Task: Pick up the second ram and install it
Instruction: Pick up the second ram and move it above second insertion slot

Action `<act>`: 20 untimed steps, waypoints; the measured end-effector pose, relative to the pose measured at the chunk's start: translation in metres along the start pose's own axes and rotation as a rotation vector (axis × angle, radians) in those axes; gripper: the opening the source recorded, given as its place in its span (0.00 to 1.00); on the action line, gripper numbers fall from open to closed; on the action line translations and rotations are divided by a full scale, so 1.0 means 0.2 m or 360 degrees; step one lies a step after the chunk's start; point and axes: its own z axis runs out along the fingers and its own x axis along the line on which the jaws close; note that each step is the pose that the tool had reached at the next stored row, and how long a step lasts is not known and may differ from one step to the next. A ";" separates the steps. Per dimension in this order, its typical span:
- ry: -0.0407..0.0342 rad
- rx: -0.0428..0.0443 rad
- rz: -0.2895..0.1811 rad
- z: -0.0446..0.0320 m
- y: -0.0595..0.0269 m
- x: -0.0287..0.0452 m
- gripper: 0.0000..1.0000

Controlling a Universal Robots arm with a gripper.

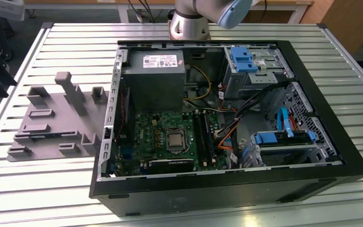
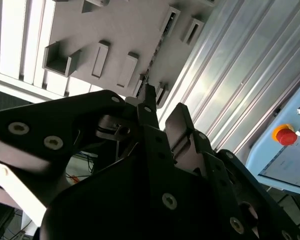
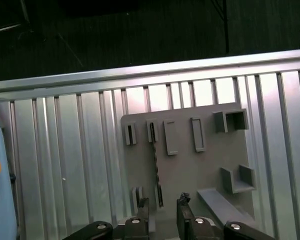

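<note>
**A:** exterior view first, what's where?

**B:** grey holder plate lies flat on the slatted table; the open computer case sits just beside the plate, on the exterior view's right; the arm rises beyond the case, its gripper hanging at the view's left edge, near the plate

**A:** ok, and the first wrist view?

**B:** looks down on the plate; the second ram stands on edge in it, a thin dark line running between two pairs of small slot blocks; the gripper hangs over the plate at one end of the stick; jaws apart, nothing between them, and I can't see them touching it

**A:** second wrist view?

**B:** same deal; gripper parted and empty above the plate; the second ram is a thin edge on the plate just beyond it; a red button sits off the plate, past the table slats
</note>
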 end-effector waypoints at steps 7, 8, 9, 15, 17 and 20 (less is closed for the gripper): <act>0.0000 0.0000 0.0000 0.009 0.001 0.000 0.36; 0.0000 0.0000 0.0000 0.010 0.001 0.000 0.36; 0.0000 0.0000 0.0000 0.011 0.001 0.000 0.36; 0.0000 0.0000 0.0000 0.039 0.016 -0.002 0.43; 0.0000 0.0000 0.0000 0.058 0.026 -0.005 0.43; 0.0000 0.0000 0.0000 0.085 0.040 -0.004 0.43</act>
